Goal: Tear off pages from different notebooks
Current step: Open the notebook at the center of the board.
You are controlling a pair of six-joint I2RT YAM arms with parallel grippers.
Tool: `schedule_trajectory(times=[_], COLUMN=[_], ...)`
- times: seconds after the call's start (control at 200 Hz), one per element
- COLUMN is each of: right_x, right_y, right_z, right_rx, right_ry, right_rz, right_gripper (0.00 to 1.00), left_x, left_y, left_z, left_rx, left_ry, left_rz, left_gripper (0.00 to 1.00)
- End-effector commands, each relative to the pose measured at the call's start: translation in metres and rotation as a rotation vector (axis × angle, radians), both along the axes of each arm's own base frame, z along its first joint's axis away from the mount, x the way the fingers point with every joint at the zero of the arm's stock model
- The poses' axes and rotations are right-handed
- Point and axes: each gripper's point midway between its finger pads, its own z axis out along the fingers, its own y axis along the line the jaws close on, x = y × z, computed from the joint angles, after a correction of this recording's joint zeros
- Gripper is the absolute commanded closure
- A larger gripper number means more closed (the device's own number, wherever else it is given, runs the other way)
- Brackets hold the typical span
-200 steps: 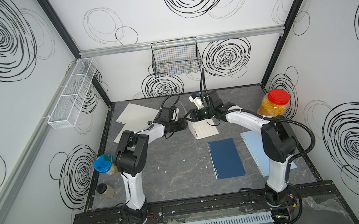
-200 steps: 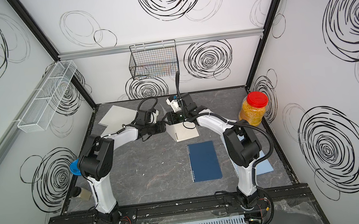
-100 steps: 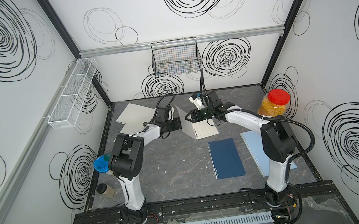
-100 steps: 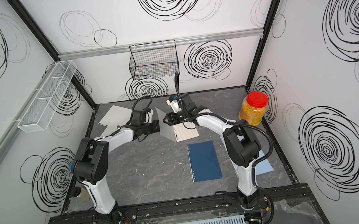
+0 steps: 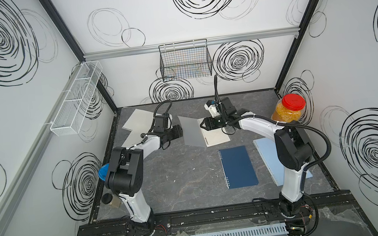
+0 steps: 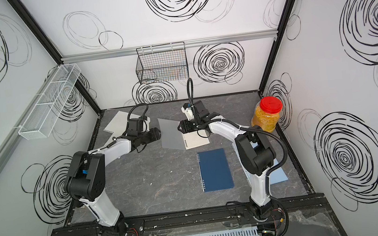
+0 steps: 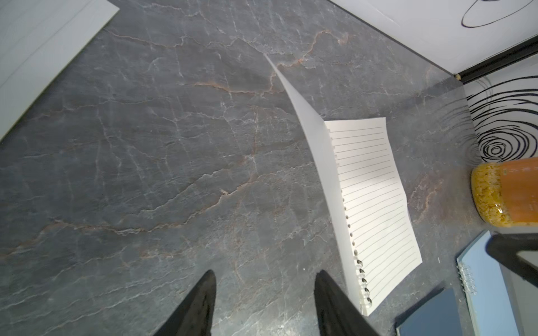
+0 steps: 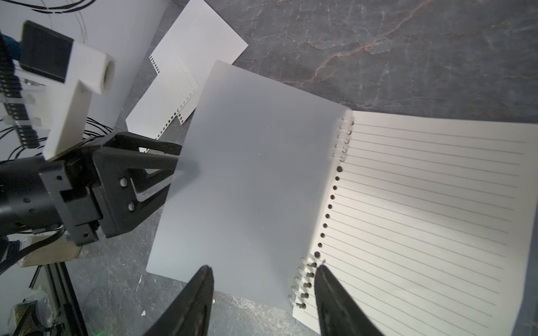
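The table (image 5: 191, 184) is dark grey with thin orange cracks. There is a dark blue notebook (image 5: 238, 166) and a light blue notebook (image 5: 267, 158). The open notebook (image 5: 217, 137) has cream paper with dark lines and a foggy grey cover (image 5: 191, 133). The jar (image 5: 285, 115) has a red lid (image 5: 292, 103). The walls (image 5: 170, 15) are white with black swirls.

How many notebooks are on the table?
3. The open notebook with lined paper lies toward the back, the dark blue notebook lies in front of it, and the light blue notebook lies to its right, partly hidden by the robot arm.
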Motion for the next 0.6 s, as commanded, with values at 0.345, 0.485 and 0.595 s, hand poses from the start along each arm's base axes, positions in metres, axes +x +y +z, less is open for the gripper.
schedule_trajectory(times=[0.345,0.485,0.595], right_x=[0.014,0.022,0.025], right_y=[-0.060,-0.082,-0.089], right_z=[-0.034,-0.060,-0.070], right_rx=[-0.189,-0.234,-0.238], right_ry=[0.034,0.090,0.110], right_rz=[-0.190,-0.252,-0.269], right_gripper=[0.41,0.42,0.42], left_x=[0.002,0.001,0.001], left_y=[0.033,0.040,0.042], left_z=[0.024,0.027,0.029], left_rx=[0.021,0.021,0.027], left_ry=[-0.083,-0.090,-0.091], left_rz=[0.093,0.109,0.111], left_gripper=[0.42,0.41,0.41])
